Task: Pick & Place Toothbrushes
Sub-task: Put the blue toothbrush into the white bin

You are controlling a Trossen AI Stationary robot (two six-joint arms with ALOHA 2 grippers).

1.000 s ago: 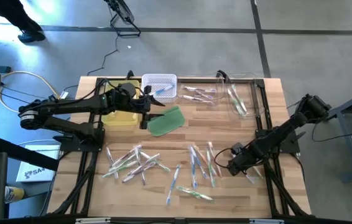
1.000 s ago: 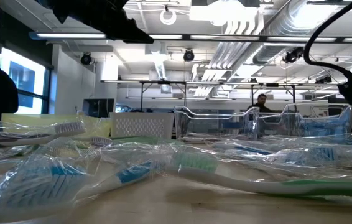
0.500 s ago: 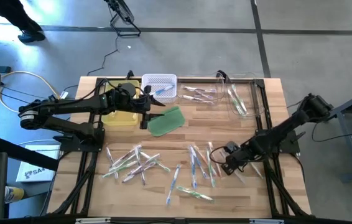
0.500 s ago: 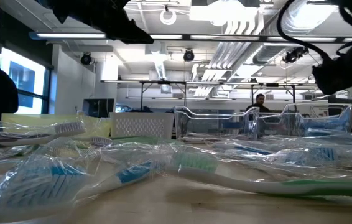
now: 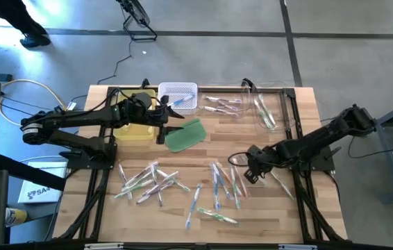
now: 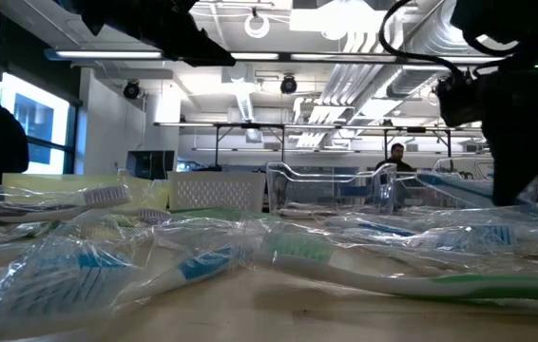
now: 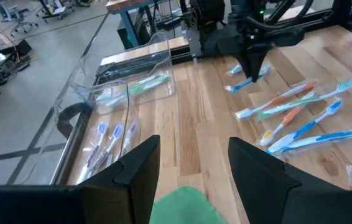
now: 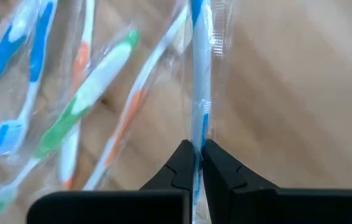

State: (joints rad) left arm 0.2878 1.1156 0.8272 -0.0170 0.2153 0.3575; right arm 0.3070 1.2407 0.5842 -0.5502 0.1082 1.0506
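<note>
**Toothbrushes: one wrapped blue brush pinched and ready to carry**

High view: toothbrushes (image 5: 151, 182) lie scattered in two loose groups on the near half of the wooden table (image 5: 300, 111), with a few more already in the clear tray (image 5: 269, 104) at the far right and one in the white basket (image 5: 177, 96). The right gripper (image 5: 247, 167) hangs over the right-hand group, just beside the brushes there. The left gripper (image 5: 163, 114) waits at the far side, between the yellow bin (image 5: 135, 130) and the flat green pad (image 5: 185, 135).

Low view: wrapped brushes fill the foreground; the right arm shows dark at the upper right, with a slim blue brush slanting beside it, clear of the pile.

Left wrist view: the left gripper's fingers (image 7: 140, 165) stand apart with nothing between them, over the green pad. Across the table the right gripper (image 7: 252, 70) holds a blue brush (image 7: 243, 82) hanging above the bare wood.

Right wrist view: the right gripper (image 8: 197, 163) is clamped on the blue toothbrush in its clear wrapper (image 8: 199, 68), pinching it near one end, with the other brushes below.

The step in hand looks like the lift after a grasp. The next move probably calls for carrying the brush to the clear tray or basket without the thin, slippery wrapper sliding out, then releasing it inside the walls.
</note>
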